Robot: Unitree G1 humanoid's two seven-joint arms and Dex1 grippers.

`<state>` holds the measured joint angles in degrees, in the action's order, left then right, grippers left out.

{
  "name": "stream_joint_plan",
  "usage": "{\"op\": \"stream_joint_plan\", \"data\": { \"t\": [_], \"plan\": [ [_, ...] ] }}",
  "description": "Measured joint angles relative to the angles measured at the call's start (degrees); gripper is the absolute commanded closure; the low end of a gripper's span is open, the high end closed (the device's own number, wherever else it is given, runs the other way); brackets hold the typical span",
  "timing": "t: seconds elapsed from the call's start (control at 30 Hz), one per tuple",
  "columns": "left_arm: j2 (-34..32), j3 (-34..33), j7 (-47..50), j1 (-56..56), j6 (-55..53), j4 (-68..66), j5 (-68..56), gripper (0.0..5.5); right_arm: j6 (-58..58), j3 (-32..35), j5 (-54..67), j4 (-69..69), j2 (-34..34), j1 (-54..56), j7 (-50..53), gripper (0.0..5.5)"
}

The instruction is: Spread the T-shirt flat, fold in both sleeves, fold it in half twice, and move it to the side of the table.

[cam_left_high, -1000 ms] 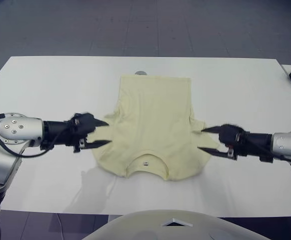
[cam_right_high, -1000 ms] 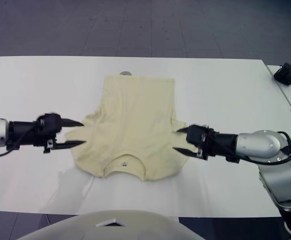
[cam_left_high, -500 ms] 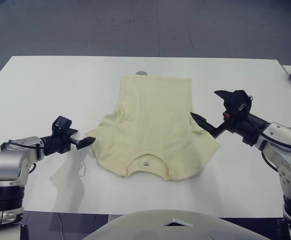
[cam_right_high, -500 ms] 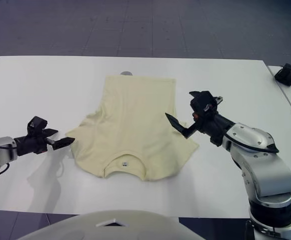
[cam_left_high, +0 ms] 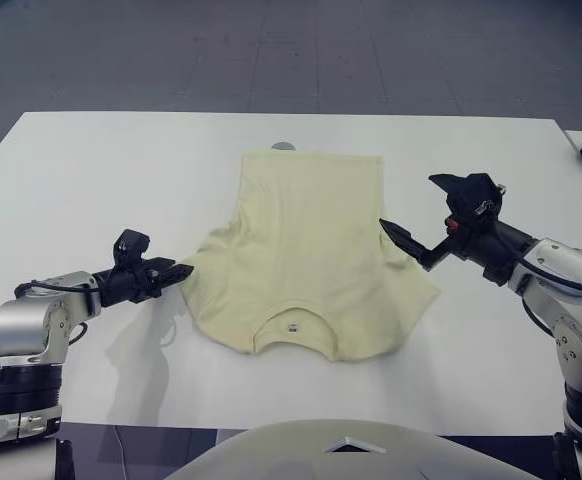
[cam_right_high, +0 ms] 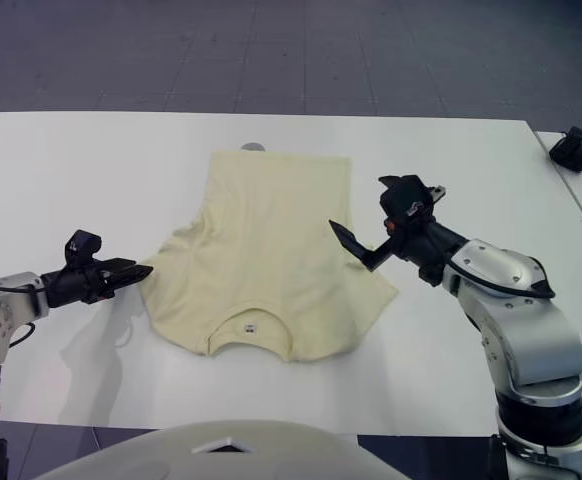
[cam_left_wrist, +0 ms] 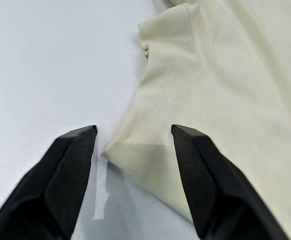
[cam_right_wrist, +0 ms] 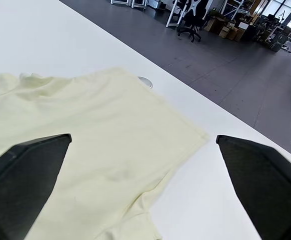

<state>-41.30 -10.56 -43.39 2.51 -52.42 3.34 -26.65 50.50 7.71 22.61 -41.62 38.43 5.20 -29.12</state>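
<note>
The pale yellow T-shirt (cam_left_high: 306, 255) lay between the two claws on the white surface (cam_left_high: 101, 170), collar toward the robot and both sleeves spread out. The corner of its left sleeve (cam_left_wrist: 150, 155) sat just ahead of the left claw (cam_left_high: 179, 271), between the spread fingers, low to the surface. The right claw (cam_left_high: 399, 238), also spread wide, hovered tilted over the shirt's right edge. The likely trouble: the left claw could close short and nudge the corner into a worse crease, or the right could catch the body layer and drag the whole shirt askew. Since a second ago the left claw had drawn back and edged in again, while the right had risen from the sleeve
</note>
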Motion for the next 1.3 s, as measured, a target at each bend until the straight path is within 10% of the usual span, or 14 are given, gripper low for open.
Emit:
{"op": "stream_joint_plan", "data": {
  "t": [0.4, 1.3],
  "plan": [
    [-0.8, 1.3, -0.2, -1.4, 1.4, 0.8, 0.2, 5.48, -1.4, -1.3, -0.8, 0.5, 0.0, 0.0, 0.3, 0.10],
    [-6.5, -1.2, 0.0, 3.3, -9.4, 21.6, -8.5, 5.48, -2.1, -2.8, -1.9, -0.2, -0.2, -1.7, 3.1, 0.10]
  ]
}}
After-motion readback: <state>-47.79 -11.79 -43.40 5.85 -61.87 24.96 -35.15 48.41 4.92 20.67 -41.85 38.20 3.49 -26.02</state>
